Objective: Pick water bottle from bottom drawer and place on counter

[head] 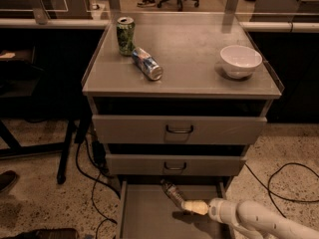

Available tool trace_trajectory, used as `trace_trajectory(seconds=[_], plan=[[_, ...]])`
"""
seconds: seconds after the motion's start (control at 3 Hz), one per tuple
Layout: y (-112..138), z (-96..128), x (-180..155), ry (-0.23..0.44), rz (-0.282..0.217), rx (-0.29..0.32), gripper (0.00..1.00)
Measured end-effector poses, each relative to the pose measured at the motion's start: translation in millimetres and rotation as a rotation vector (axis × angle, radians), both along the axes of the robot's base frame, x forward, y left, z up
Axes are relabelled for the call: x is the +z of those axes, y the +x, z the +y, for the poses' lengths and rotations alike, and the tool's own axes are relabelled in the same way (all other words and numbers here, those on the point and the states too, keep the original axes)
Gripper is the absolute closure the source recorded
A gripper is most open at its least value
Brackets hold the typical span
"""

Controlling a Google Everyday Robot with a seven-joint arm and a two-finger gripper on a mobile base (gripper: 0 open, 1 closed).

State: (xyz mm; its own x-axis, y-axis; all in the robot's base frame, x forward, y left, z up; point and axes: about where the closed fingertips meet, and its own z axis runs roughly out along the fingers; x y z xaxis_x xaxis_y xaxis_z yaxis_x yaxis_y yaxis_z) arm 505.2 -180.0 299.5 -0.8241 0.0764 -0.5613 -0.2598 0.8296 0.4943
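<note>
The water bottle (172, 190) lies on its side at the back of the open bottom drawer (144, 215), just under the middle drawer's front. My gripper (193, 206), cream-coloured at the end of a white arm (254, 220), reaches in from the lower right. Its tip is at the near end of the bottle and seems to touch it. The counter (189, 54) is the grey top of the cabinet.
On the counter stand a green can (125, 35) and a white bowl (240, 60), and a blue-and-silver can (147, 63) lies on its side. The two upper drawers (178, 129) are partly pulled out. Cables (284, 183) run across the floor on both sides.
</note>
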Motion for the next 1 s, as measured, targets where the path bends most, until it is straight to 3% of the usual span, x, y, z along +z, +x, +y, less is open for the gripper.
trace_trajectory(seconds=[0.33, 1.0], plan=[[23.4, 52.8, -34.4, 0.016, -0.027, -0.025, 0.0], [22.9, 52.2, -51.9, -0.006, -0.019, -0.046, 0.0]])
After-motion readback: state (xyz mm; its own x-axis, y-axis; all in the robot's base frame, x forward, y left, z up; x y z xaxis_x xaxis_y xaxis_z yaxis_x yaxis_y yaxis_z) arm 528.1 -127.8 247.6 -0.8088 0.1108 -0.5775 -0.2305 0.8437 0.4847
